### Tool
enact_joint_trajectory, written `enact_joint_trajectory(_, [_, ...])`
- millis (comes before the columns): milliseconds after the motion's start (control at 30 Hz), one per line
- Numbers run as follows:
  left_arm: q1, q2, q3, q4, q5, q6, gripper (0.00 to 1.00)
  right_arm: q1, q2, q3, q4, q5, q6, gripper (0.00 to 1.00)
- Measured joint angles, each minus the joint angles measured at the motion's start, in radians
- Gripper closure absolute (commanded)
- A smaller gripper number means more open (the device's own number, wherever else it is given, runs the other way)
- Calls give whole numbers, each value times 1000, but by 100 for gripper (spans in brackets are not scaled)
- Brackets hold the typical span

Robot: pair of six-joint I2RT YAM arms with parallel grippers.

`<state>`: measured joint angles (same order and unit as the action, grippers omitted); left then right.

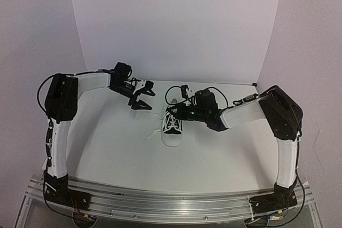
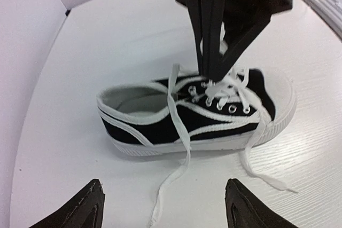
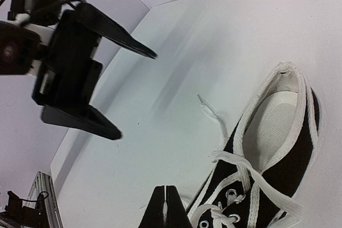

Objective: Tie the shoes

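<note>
The shoe is a small black sneaker with a white toe cap, lying mid-table with its toe toward the arms. In the left wrist view the shoe shows its side. One loose lace trails over that side onto the table, and another lace runs off near the toe. My left gripper hangs open, left of the shoe and apart from it, its fingertips wide with nothing between. My right gripper is over the eyelets, shut on a thin lace strand.
White backdrop walls curve round the far side and both sides of the table. An aluminium rail with the arm bases runs along the near edge. A loose lace tip lies on the table beside the shoe's heel opening.
</note>
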<state>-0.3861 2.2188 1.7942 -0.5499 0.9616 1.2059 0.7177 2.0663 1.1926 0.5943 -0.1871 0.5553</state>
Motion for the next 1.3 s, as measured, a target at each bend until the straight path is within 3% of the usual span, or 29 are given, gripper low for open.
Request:
enact_joint_trajectory(367, [-86,285,202,-45,-208,17,26,0,0,30,-38,-5,-7,100])
enact_joint_trajectory(467, [-100,290,236,-52,-231,23,43,0,0,32,-44,-8,-7,100])
enact_joint_trajectory(567, [-110,290,242,-61,-240,26,67,0,0,32,-50,-8,-7,100])
enact_joint_trajectory(633, [-114,291,242,-83,-248,36,94,0,0,32,-56,-8,-8,100])
enact_joint_trajectory(700, [-116,291,242,-106,-252,54,100,0,0,32,-63,-8,-9,100])
enact_joint_trajectory(833, [-116,290,234,-140,-256,55,100,0,0,32,-73,-4,-9,100])
enact_joint_trajectory(1000, [-101,235,161,-155,-254,-53,100,0,0,41,-86,14,-9,100])
enact_joint_trajectory(1300, [-139,-120,-108,-319,-256,-185,100,0,0,117,-160,75,-10,100])
